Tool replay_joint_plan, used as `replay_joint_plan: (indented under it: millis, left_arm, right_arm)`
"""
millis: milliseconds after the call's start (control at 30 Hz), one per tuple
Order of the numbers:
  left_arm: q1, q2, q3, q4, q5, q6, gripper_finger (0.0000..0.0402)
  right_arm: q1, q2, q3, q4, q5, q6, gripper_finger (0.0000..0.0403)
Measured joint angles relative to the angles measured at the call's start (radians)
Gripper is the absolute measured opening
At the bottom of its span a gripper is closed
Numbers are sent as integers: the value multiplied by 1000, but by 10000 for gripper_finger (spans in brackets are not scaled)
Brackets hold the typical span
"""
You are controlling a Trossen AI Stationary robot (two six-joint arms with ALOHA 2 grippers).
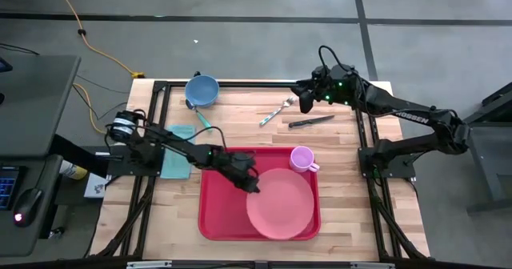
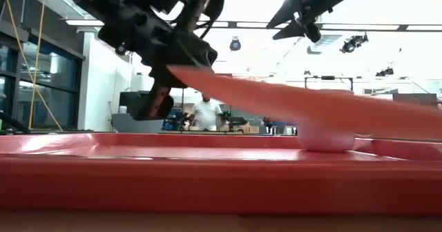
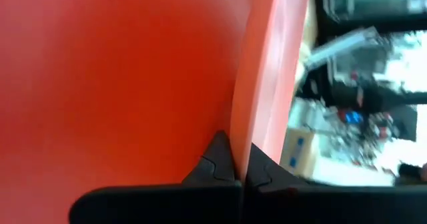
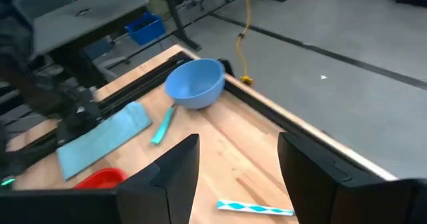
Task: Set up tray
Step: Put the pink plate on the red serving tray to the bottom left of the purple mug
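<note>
The red tray (image 1: 220, 213) lies at the table's near middle. A round pink plate (image 1: 280, 205) is over its right half, and a small pink cup (image 1: 302, 158) stands in its far right corner. My left gripper (image 1: 252, 185) is at the plate's left edge, shut on the plate. In the low view the plate (image 2: 304, 104) is tilted, its left edge up. My right gripper (image 1: 306, 102) hovers open over the table's far right, above the cutlery, and touches nothing. My left gripper pinches the plate's rim (image 3: 244, 127) at its left edge between the two fingers (image 3: 217, 161). It comes from the table's left, slanting down. The held edge (image 2: 176, 71) is raised above the tray and the plate slopes down to the right. Whether its right side rests on the tray cannot be told.
A blue bowl (image 1: 202, 90) stands at the far left, with a teal-handled utensil (image 1: 204, 118) and a teal cloth (image 1: 178, 153) near it. A fork (image 1: 276, 111) and a knife (image 1: 310, 122) lie on the far right. Bare wood shows between bowl and fork.
</note>
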Motion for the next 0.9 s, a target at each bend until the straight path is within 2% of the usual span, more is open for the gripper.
replay_joint_plan:
  millis: [100, 400, 900]
  left_arm:
    - [28, 1, 1, -39, -28, 7, 14]
    - [54, 1, 1, -121, 83, 18, 14]
    - [81, 1, 1, -125, 40, 31, 14]
  right_arm:
    - [0, -5, 0, -14, -33, -5, 181]
    - [2, -52, -1, -25, -50, -24, 181]
    - [24, -90, -1, -29, -50, -34, 181]
